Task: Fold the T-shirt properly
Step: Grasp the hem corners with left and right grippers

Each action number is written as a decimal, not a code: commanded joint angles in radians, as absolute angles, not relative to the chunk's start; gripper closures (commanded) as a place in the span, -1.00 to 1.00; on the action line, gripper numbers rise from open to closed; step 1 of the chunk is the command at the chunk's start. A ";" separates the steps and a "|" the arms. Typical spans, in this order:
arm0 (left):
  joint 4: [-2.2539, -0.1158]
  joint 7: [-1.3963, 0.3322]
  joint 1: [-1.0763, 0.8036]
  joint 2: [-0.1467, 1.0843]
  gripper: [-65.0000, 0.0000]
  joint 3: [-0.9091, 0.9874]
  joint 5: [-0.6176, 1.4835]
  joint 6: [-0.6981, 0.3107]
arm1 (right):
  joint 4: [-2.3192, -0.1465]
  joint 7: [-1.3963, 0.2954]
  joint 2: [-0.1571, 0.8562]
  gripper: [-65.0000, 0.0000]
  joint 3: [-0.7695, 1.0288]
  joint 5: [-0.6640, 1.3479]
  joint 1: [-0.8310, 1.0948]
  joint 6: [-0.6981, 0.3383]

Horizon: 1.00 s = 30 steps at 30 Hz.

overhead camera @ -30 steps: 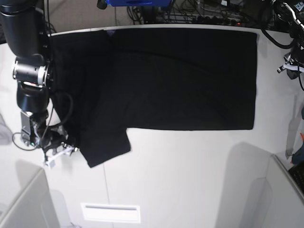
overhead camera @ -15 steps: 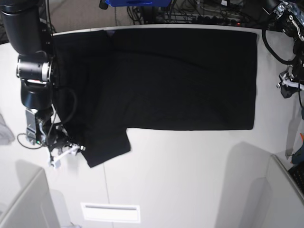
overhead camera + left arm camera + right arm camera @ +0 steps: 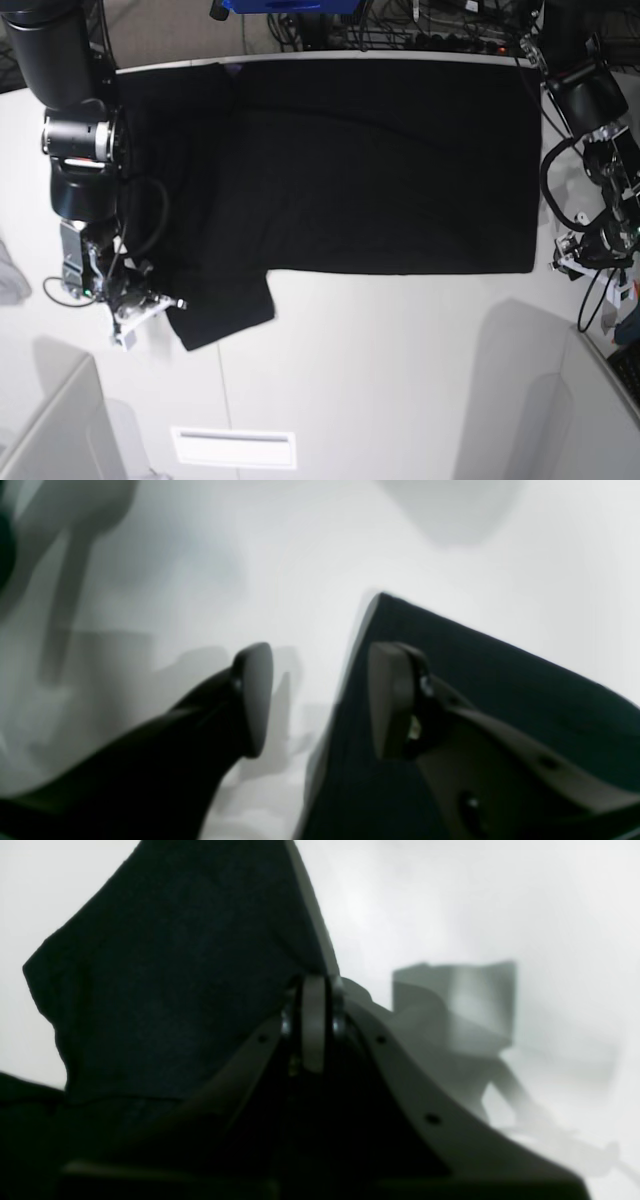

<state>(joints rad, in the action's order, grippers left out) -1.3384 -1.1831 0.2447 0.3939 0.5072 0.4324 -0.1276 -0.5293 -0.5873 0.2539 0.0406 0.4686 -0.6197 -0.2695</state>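
The black T-shirt (image 3: 380, 170) lies spread flat on the white table (image 3: 400, 360), plain side up, one short sleeve (image 3: 225, 310) sticking out toward the front left. My right gripper (image 3: 172, 303) is at that sleeve's left edge. In the right wrist view its fingers (image 3: 315, 985) are shut on the edge of the sleeve (image 3: 175, 965). My left gripper (image 3: 562, 262) is at the shirt's front right corner. In the left wrist view it (image 3: 320, 700) is open and straddles the cloth's edge, one finger over the cloth (image 3: 500, 680), the other over bare table.
Cables (image 3: 400, 25) and a blue object (image 3: 290, 5) lie behind the table's far edge. A white label plate (image 3: 232, 447) is near the front edge. Grey panels stand at the front left (image 3: 50, 430) and front right (image 3: 590, 420).
My left arm has swung down from the far right edge to the shirt's front right corner. My right gripper has slid right onto the sleeve's edge.
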 commanded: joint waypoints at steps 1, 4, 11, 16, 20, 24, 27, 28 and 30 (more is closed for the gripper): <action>-1.325 -1.150 0.282 0.412 -0.06 0.493 0.412 -0.125 | -0.533 -0.616 0.260 1.00 0.038 0.455 -0.634 -0.271; -1.233 -1.102 0.335 0.412 -0.32 0.432 0.390 -0.125 | -0.533 -0.616 0.260 1.00 0.038 0.455 -0.634 -0.271; -1.050 -0.989 0.387 0.412 -0.36 0.334 0.390 -0.125 | -0.535 -0.616 0.260 1.00 0.038 0.455 -0.634 -0.271; -1.007 -0.983 0.387 0.394 -0.36 0.315 0.384 -0.125 | -0.535 -0.616 0.260 1.00 0.038 0.455 -0.636 -0.271; -0.995 -0.929 0.389 0.383 -0.36 0.308 0.383 -0.125 | -0.535 -0.616 0.260 1.00 0.038 0.455 -0.638 -0.271; -0.960 -0.918 0.390 0.364 -0.36 0.308 0.381 -0.125 | -0.535 -0.616 0.260 1.00 0.038 0.455 -0.638 -0.271; -0.911 -0.915 0.404 0.363 -0.35 0.272 0.381 -0.125 | -0.535 -0.616 0.260 1.00 0.038 0.455 -0.638 -0.271; -0.901 -0.914 0.412 0.363 -0.35 0.248 0.381 -0.125 | -0.535 -0.616 0.260 1.00 0.038 0.455 -0.638 -0.271; -0.880 -0.914 0.426 0.363 -0.23 0.213 0.384 -0.125 | -0.535 -0.616 0.260 1.00 0.038 0.455 -0.636 -0.271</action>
<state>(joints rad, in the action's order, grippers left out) -0.8875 -0.8665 0.4244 0.3679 0.2165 0.3660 -0.1181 -0.5293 -0.5903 0.2539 0.0406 0.4709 -0.6197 -0.2718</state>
